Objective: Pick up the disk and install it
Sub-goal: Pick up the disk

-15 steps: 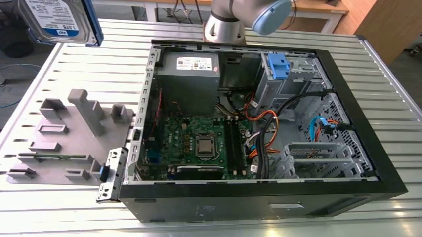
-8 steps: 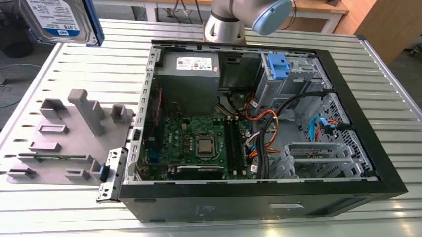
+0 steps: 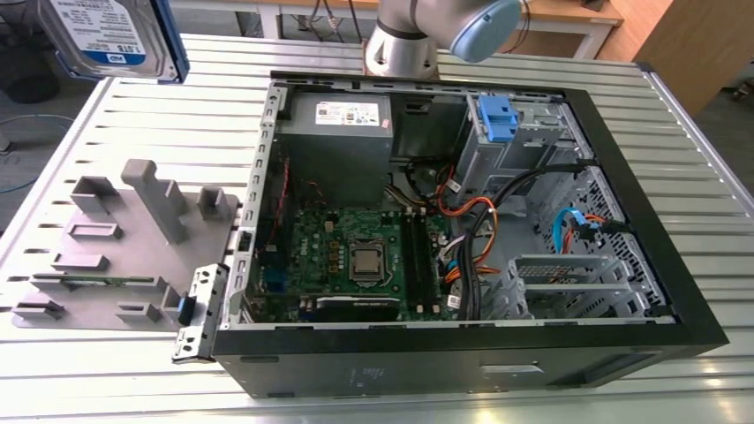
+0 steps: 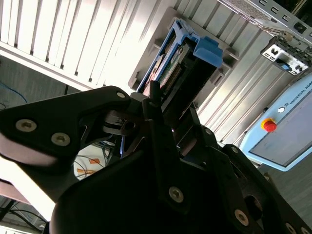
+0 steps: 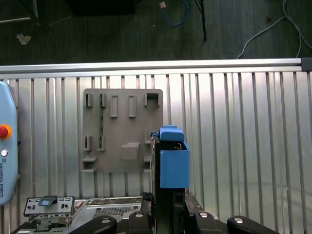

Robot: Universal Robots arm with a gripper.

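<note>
The disk [image 3: 109, 35], a silver hard drive with a white and blue label, hangs high at the exterior view's upper left, above the table. In the second wrist view the disk [image 4: 171, 66] sits edge-on in its blue bracket [image 4: 208, 50] between the black fingers [image 4: 161, 122], and my gripper [image 4: 168, 105] is shut on it. In the first wrist view the disk with its bracket [image 5: 174, 168] hangs over the slatted table, beside the grey fixture plate [image 5: 122, 129], with my gripper [image 5: 168, 207] around its near end.
The open computer case [image 3: 471, 221] lies on the slatted table [image 3: 659, 106], with a drive cage and blue bracket [image 3: 501, 119] at its far corner. The grey fixture plate [image 3: 118, 247] lies beside the case. A pendant with a red button [image 5: 6, 156] lies nearby.
</note>
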